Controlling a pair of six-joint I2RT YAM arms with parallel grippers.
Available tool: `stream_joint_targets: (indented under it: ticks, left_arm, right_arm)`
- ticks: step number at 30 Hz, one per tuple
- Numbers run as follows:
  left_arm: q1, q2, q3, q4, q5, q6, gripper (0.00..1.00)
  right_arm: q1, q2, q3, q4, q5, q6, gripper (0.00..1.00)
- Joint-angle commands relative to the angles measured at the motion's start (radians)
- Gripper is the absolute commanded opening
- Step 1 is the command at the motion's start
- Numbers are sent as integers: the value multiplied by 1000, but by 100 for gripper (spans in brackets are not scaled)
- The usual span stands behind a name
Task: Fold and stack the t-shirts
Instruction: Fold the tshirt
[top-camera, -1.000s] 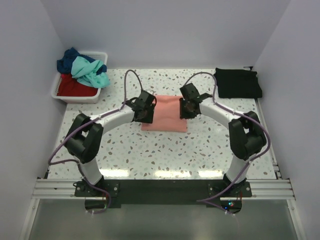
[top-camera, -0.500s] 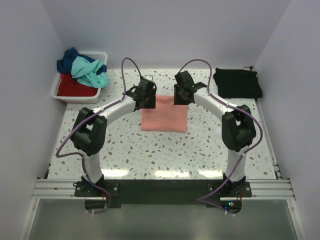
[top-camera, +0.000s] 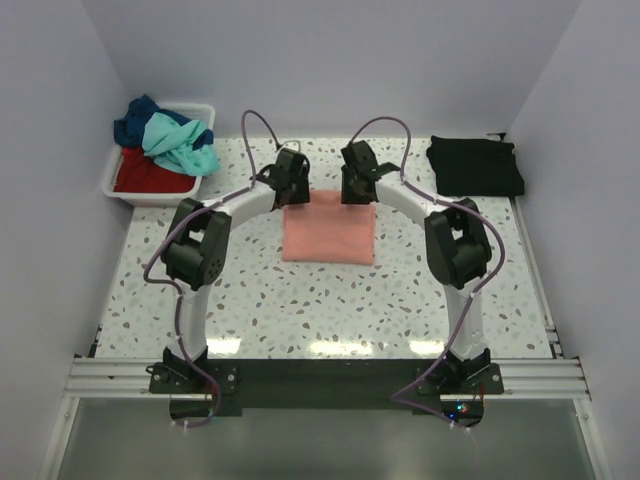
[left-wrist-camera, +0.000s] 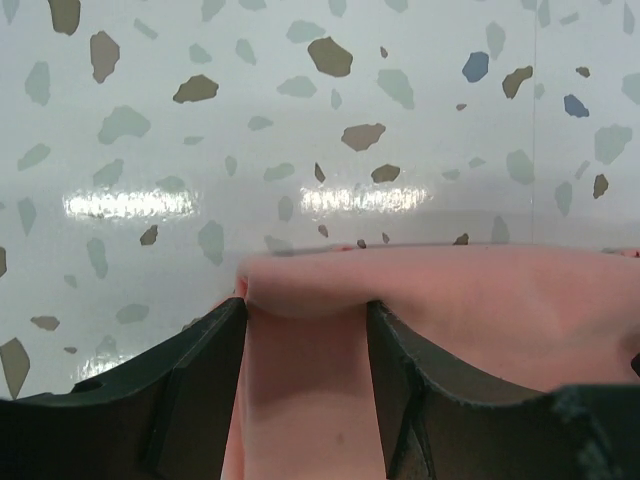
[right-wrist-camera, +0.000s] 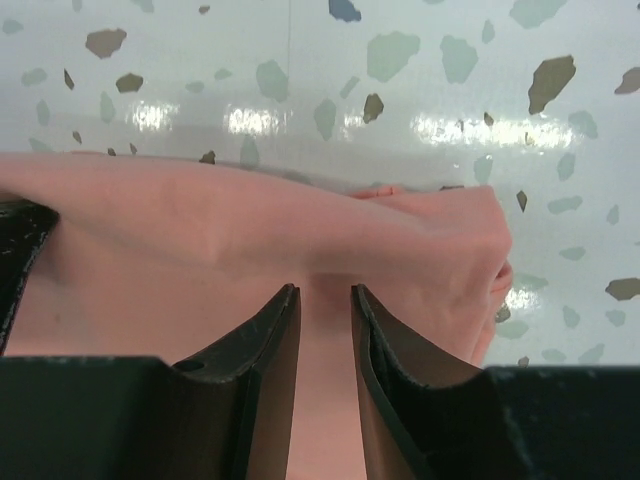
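A salmon-pink t-shirt (top-camera: 330, 235) lies folded into a flat rectangle at the middle of the table. Both grippers are down on its far edge. My left gripper (top-camera: 290, 190) (left-wrist-camera: 305, 305) stands open at the far left corner, pink cloth (left-wrist-camera: 300, 400) showing between its wide-set jaws and a rolled edge bulging just past the tips. My right gripper (top-camera: 352, 188) (right-wrist-camera: 325, 290) is at the far right corner, its jaws narrowly apart over the cloth (right-wrist-camera: 200, 240). A folded black t-shirt (top-camera: 476, 166) lies at the far right.
A white bin (top-camera: 150, 198) at the far left holds crumpled teal (top-camera: 185, 145), navy (top-camera: 135, 118) and red (top-camera: 150, 175) t-shirts. White walls enclose the speckled table (top-camera: 300, 300) at the back and both sides.
Both grippers have slid away from me, from the pink t-shirt's middle sides to its far edge. The arms have stretched out. The shirt stays flat in place.
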Motion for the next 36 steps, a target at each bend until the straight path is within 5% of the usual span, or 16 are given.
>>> stream_joint_targets:
  ticks: [1, 22, 28, 36]
  left_arm:
    - [5, 33, 88, 53, -16, -1, 56]
    - [55, 184, 290, -127, -121, -7, 57]
    - [87, 110, 226, -93, -139, 11, 58]
    - [137, -46, 17, -35, -119, 56, 62]
  right_arm:
    - [-14, 34, 73, 44, 47, -3, 31]
    - [-77, 143, 198, -48, 9, -1, 30]
    - [-84, 1, 83, 59, 12, -1, 60]
    - [-97, -187, -122, 96, 66, -26, 78]
